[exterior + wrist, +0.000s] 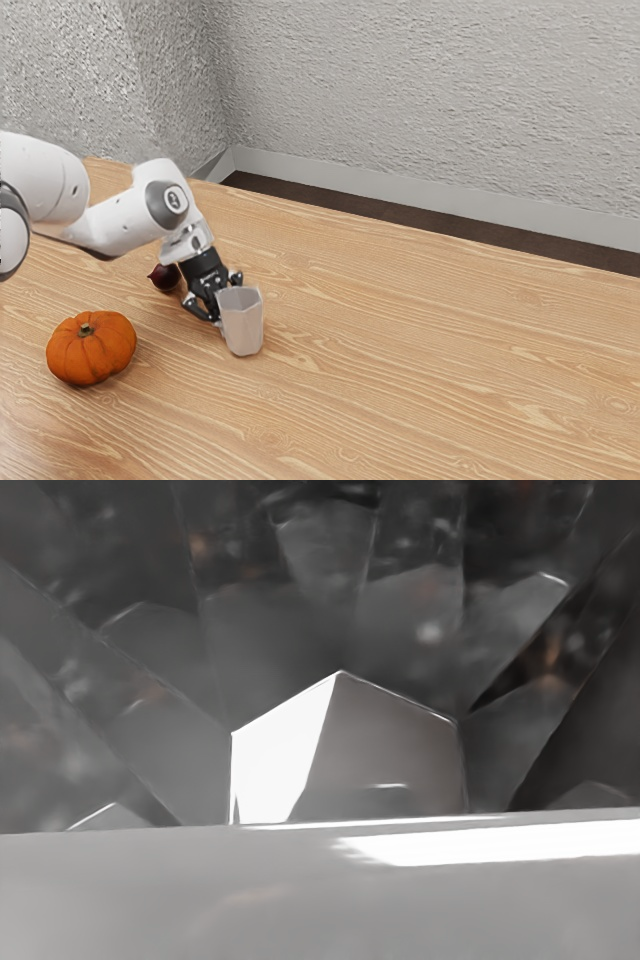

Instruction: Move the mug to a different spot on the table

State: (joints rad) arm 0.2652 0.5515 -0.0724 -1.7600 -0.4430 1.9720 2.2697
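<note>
The grey faceted mug (pixel 241 322) stands on the wooden table (pixel 430 350), well away from the table's far edge by the wall, and it looks upright with its base on the wood. The black gripper (pixel 208 300) is at the mug's rim, on the side toward the exterior view's left, and the wrist view looks from very near into the mug's angular inside (pixel 345 750). Whether the gripper is already closed on the wall of the mug, I cannot tell. I judge that the step in hand is to secure the grasp, and the carrying is not yet begun. To do it well, the grip should take the wall firmly, because a hold on one side of the rim lets the mug swing or tip when it leaves the wood. The lift should be small and straight up, then a slow travel toward the open wood at the exterior view's right. This way goes away from the orange pumpkin (pixel 90 346) and from the dark red round thing (pixel 163 277) just behind the gripper. The mug should come down flat before it is released.
</note>
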